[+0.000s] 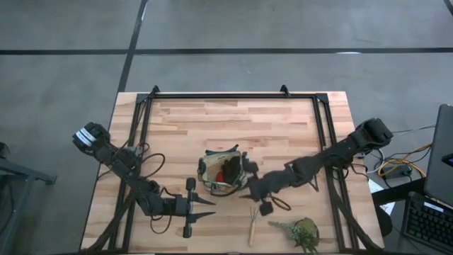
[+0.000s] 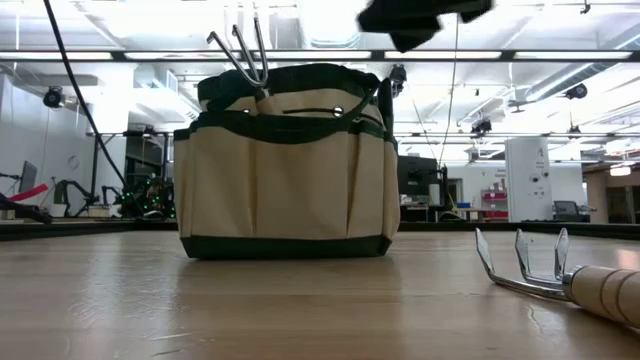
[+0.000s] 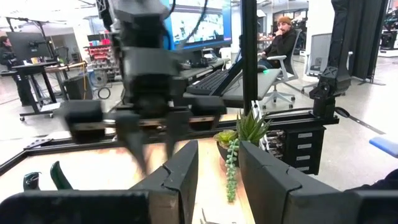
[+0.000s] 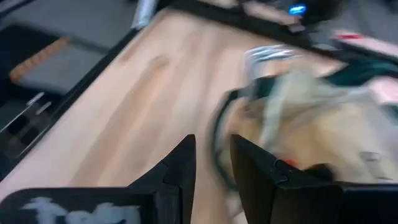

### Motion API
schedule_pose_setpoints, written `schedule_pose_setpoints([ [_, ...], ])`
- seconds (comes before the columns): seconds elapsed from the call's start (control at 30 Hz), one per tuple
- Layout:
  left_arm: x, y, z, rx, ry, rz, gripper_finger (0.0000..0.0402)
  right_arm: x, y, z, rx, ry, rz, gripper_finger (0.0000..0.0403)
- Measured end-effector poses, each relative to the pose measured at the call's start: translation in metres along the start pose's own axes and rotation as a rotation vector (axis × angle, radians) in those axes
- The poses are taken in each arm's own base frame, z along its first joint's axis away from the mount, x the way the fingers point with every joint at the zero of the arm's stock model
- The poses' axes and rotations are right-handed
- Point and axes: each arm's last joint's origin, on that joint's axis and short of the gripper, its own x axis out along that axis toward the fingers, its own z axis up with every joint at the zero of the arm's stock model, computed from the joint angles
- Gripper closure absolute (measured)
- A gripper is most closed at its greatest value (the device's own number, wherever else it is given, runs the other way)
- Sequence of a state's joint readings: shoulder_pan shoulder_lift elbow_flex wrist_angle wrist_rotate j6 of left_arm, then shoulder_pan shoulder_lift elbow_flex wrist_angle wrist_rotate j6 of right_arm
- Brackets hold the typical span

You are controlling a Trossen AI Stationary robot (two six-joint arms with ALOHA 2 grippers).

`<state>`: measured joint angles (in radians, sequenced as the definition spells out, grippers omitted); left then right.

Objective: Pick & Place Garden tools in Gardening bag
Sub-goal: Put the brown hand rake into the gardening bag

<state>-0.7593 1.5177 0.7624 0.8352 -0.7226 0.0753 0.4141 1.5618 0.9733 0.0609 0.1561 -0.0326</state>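
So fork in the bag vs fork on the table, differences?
The fork in the bag stands tines-up, handle hidden; the fork on the table lies flat, wooden handle showing. The first sits inside the gardening bag, the second outside it. Both have metal tines.

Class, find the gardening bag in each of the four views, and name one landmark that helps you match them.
High view: bag at table centre, between the two arms.
Low view: bag left of centre, standing upright.
Left wrist view: not clearly in it.
Right wrist view: bag blurred, at the right.
Shared landmark: the wooden table, seen in every view.
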Motion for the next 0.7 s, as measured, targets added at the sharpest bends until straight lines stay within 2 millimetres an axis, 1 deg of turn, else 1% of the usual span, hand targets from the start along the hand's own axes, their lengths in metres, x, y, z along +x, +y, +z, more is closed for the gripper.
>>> schedule_pose_setpoints([
  [0.1, 0.000, 0.000, 0.000, 0.001, 0.001, 0.000, 0.0282, 0.000, 0.016, -0.008, -0.060, 0.069, 0.087, 0.0315],
  [0.2, 0.000, 0.000, 0.000, 0.001, 0.001, 0.000, 0.0282, 0.002, 0.028, -0.019, -0.080, 0.149, 0.118, 0.0317],
  [0.37, 0.000, 0.000, 0.000, -0.004, 0.001, 0.000, 0.0282, 0.002, 0.046, -0.043, -0.072, 0.355, 0.151, 0.0314],
  [0.43, 0.000, 0.000, 0.000, -0.004, 0.001, -0.001, 0.0282, 0.002, 0.049, -0.049, -0.042, 0.407, 0.143, 0.0312],
  [0.5, 0.000, 0.000, 0.000, -0.005, 0.001, 0.000, 0.0282, 0.001, 0.049, -0.052, 0.022, 0.435, 0.120, 0.0312],
  [0.7, 0.000, 0.000, 0.000, -0.011, 0.002, 0.001, 0.0282, 0.002, 0.048, -0.057, 0.168, 0.455, 0.061, 0.0316],
])
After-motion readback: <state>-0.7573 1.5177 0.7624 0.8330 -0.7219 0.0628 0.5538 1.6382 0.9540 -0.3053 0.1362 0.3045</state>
